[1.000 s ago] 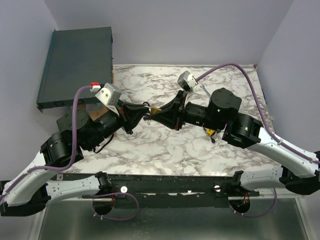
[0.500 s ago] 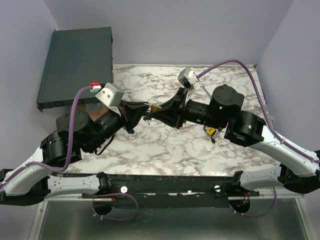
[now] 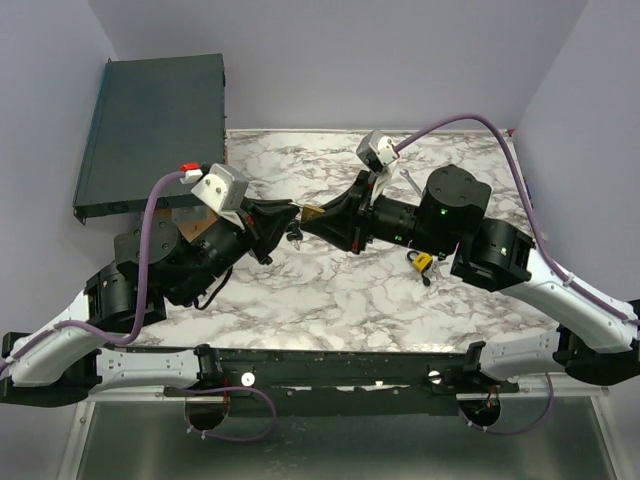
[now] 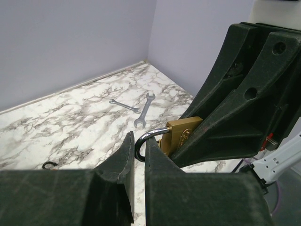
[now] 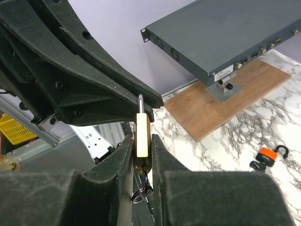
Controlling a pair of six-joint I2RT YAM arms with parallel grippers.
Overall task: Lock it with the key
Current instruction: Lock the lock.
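The brass padlock point(image 4: 181, 134) is held up off the marble table point(image 3: 330, 300), between the two arms where they meet over its middle. Its body is clamped flat between the fingers of the right gripper point(image 5: 140, 139), which is closed on it. The steel shackle point(image 4: 149, 136) is pinched at its bend by the left gripper point(image 4: 139, 142), whose fingers are drawn almost together. The lock's long axis is laid roughly along the line joining the two grippers. The shackle end is turned toward the left one, and the keyhole end is turned back between the right fingers, toward the right wrist. In the right wrist view a key ring point(image 5: 141, 193) is seen hanging below the body, so a key is judged to be seated in the keyhole, though the key blade itself cannot be made out. It cannot be told from these views whether the shackle's free leg is pushed home. The coming move is therefore governed by one fact: the key lies at the end farthest from the left gripper and is boxed in by the right one. It is judged that the shackle can stay held by the left gripper while the right one opens, lets go of the body and takes the key to turn it.
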